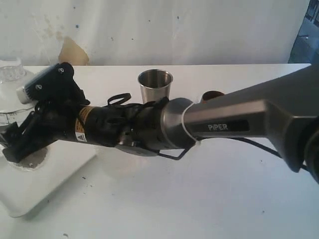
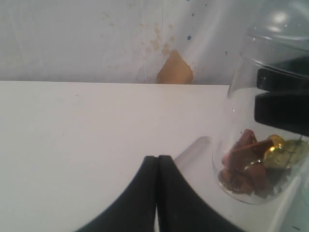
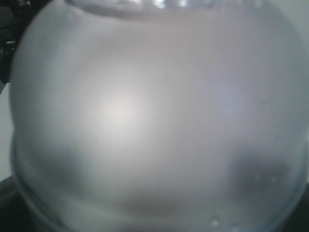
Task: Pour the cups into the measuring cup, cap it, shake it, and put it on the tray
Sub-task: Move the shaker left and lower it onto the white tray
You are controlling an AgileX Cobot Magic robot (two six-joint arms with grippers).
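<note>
The measuring cup (image 1: 8,115) is held above the white tray (image 1: 35,189) at the far left, with a clear domed lid (image 1: 11,74) on top. Brown and gold pieces lie in its bottom (image 2: 256,166). My right gripper (image 1: 14,144) reaches across from the right and closes on the cup's upper part; one of its black fingers (image 2: 285,108) shows against the cup wall. The right wrist view is filled by the blurred cup (image 3: 154,121). My left gripper (image 2: 157,159) is shut and empty, beside the tray. The steel tumbler (image 1: 155,84) stands mid-table; the wooden cup (image 1: 213,94) peeks out behind the right arm.
The right arm (image 1: 224,124) stretches across the middle of the table in front of both cups. A wall with a torn brown patch (image 1: 72,52) closes off the table's far edge. The tray's rim (image 2: 195,147) lies close to the left gripper.
</note>
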